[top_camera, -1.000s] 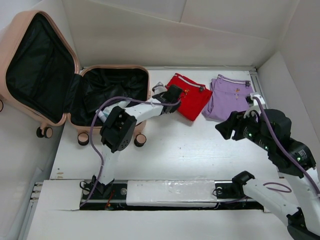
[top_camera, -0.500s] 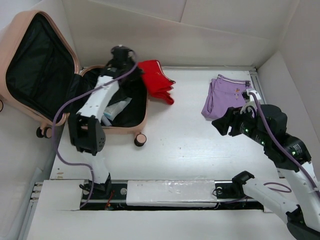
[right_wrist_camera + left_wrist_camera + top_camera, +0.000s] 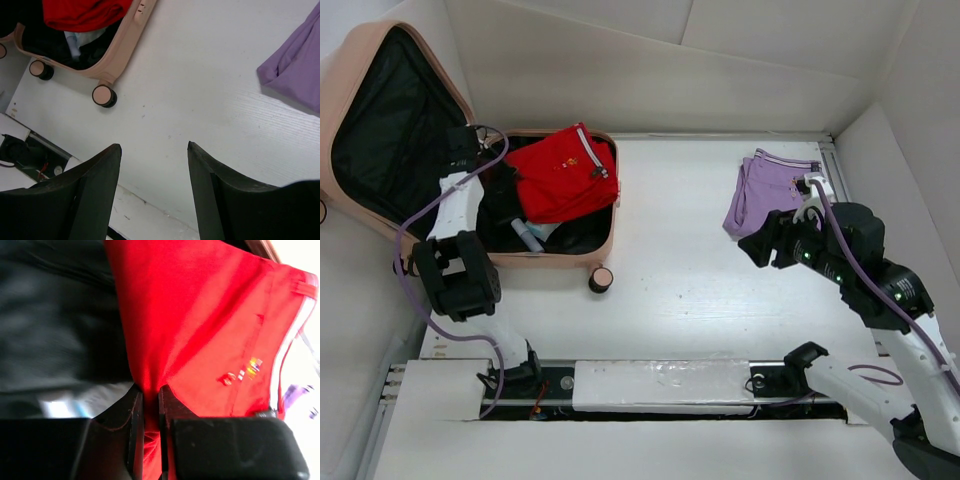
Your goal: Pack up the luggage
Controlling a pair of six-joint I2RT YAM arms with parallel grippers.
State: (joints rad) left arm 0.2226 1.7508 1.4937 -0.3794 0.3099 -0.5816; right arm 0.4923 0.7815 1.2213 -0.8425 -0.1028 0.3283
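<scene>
The salmon-pink luggage lies open at the back left, its lid propped up and black lining showing. A red garment is spread over the lower half of the case. My left gripper sits at the case's left edge by the hinge, shut on a fold of the red garment. A folded purple garment lies on the table at the back right. My right gripper hovers open and empty above the table near the purple garment.
Other items, one light blue and white, lie in the case under the red garment. The case's wheels stick out toward the table's middle. White walls enclose the table at the back and right.
My left gripper has carried the red garment from the table beside the purple one, up over the case rim, and to the left, so it now lies in the case. The right arm barely moved.
</scene>
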